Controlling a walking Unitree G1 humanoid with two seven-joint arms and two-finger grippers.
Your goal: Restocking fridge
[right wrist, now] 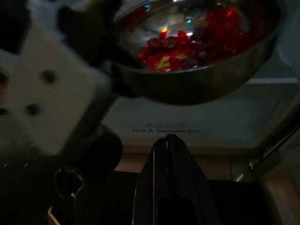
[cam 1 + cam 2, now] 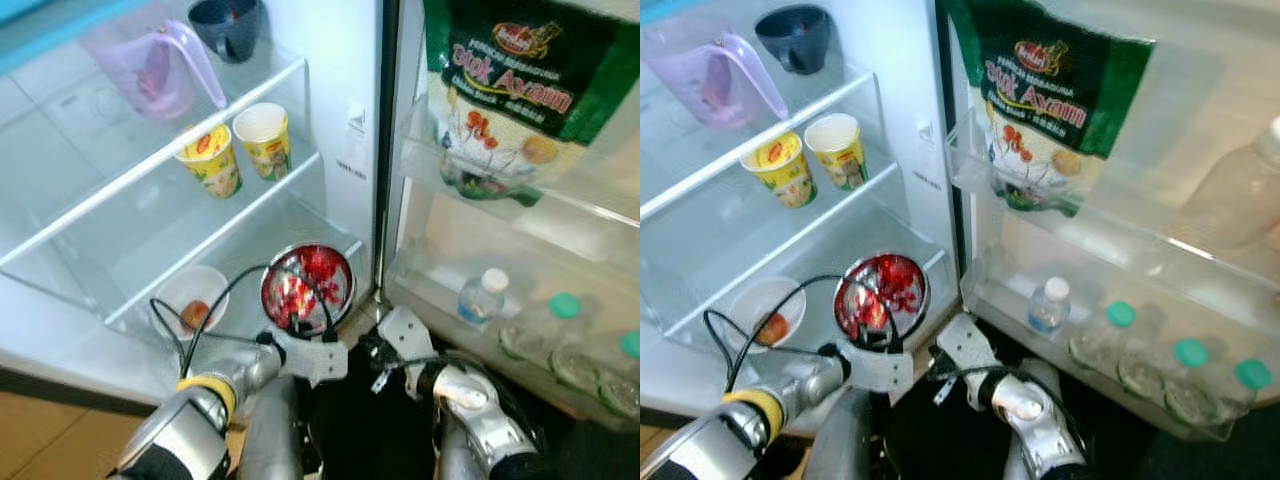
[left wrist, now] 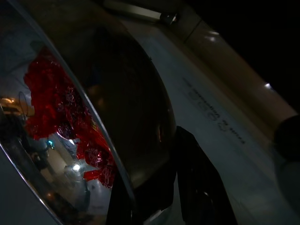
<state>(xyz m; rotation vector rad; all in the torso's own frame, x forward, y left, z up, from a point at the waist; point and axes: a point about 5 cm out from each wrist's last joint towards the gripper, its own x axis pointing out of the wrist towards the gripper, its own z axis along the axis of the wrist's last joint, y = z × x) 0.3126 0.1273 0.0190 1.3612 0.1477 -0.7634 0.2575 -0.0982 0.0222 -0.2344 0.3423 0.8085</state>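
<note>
A steel bowl (image 2: 307, 283) of red wrapped pieces hangs tilted at the front edge of the fridge's lowest glass shelf (image 2: 250, 240). My left gripper (image 2: 311, 326) is shut on the bowl's near rim. In the left wrist view the rim (image 3: 108, 154) runs between the two black fingers (image 3: 197, 187). My right gripper (image 1: 169, 140) is shut with nothing in it. It sits low, just right of the bowl and under it, in front of the crisper drawer (image 1: 187, 126). The right wrist (image 2: 405, 338) is by the foot of the door.
A white bowl (image 2: 192, 300) with an orange piece stands left of the steel bowl. Two yellow cups (image 2: 238, 150) are on the middle shelf, with a purple pitcher (image 2: 150, 70) and a dark cup (image 2: 225, 25) above. The open door shelves (image 2: 520, 310) hold a green bag (image 2: 510, 90), a small bottle (image 2: 482, 296) and green-capped bottles (image 2: 1185, 380).
</note>
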